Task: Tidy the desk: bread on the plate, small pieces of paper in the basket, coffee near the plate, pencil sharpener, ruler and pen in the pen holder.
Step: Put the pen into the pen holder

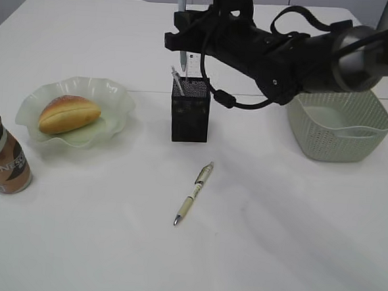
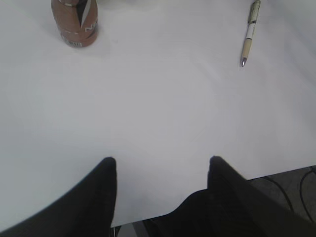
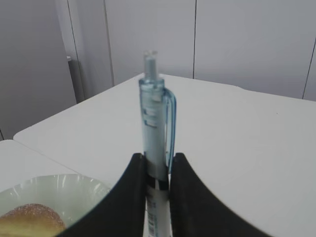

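I count two loose pens: a blue pen upright, clamped in my right gripper above the pen holder, and a cream pen lying on the desk. My left gripper stands apart, empty. One bread sits on the plate; one coffee, one basket. The holder's contents are hard to make out.

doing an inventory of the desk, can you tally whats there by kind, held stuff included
Pens: 3, a cream pen lying on the desk, a blue clear pen in the right gripper, a grey one standing in the pen holder
Bread: 1
Plate: 1
Coffee: 1
Pen holder: 1
Basket: 1
Ruler: 1
Total: 9
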